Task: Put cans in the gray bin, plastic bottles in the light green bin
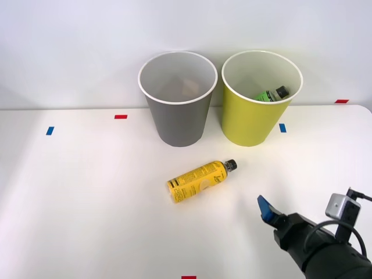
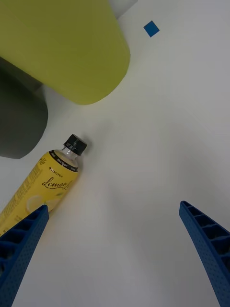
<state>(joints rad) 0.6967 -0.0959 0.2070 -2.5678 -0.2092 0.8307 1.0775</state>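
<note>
Blue ribbed fingers of the right gripper (image 2: 115,254) stand wide apart with nothing between them, hovering above the white counter (image 1: 87,197) near its front right part; in the front view one blue fingertip (image 1: 265,208) shows ahead of the dark wrist. One slim yellow plastic bottle with black print and a black screw cap (image 1: 200,181) lies on its side on the counter in front of the two bins, its cap pointing toward the yellow-green one; in the wrist view it lies just beside one finger. A second, green plastic bottle with a black cap (image 1: 272,94) rests tilted inside the round tapered light green bin with a white rim (image 1: 250,122). Just to the left of that bin stands the same-sized round gray bin with a white rim (image 1: 177,125), both upright at the back of the counter
</note>
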